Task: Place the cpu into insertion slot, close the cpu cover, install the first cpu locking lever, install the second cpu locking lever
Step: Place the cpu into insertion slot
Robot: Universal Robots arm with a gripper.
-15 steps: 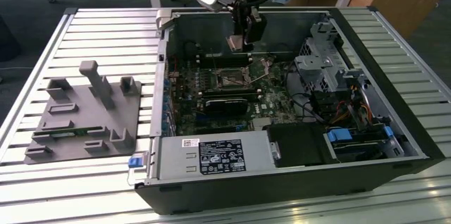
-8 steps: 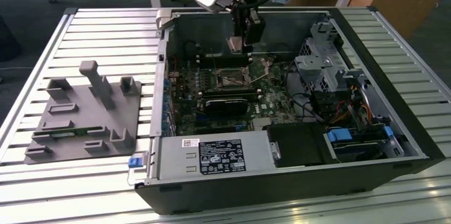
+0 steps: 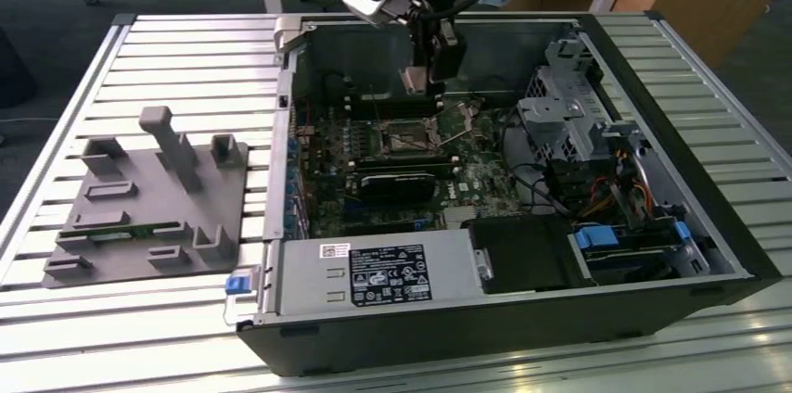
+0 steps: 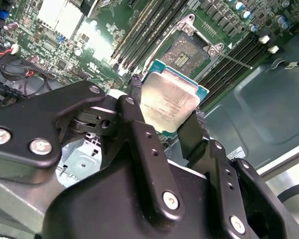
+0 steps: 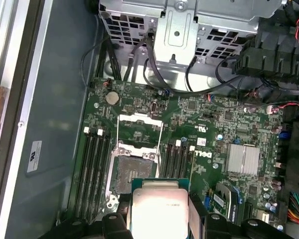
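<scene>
On slatted metal table (image 3: 185,50): open computer case (image 3: 495,333), side panel off, motherboard (image 3: 489,191) exposed. Beside the case, toward the exterior view's left: grey fixture block (image 3: 143,217). Inside the case, hanging over the board: gripper (image 3: 427,87), pointing down. In the second wrist view: fingers (image 4: 137,114) clamped on opposite edges of the cpu (image 4: 172,97), chip held tilted in the air, off the board. In the first wrist view: cpu cover (image 5: 138,118) swung open off the insertion slot (image 5: 132,172). Slot bare, contacts showing. Chip near it, not seated.
</scene>
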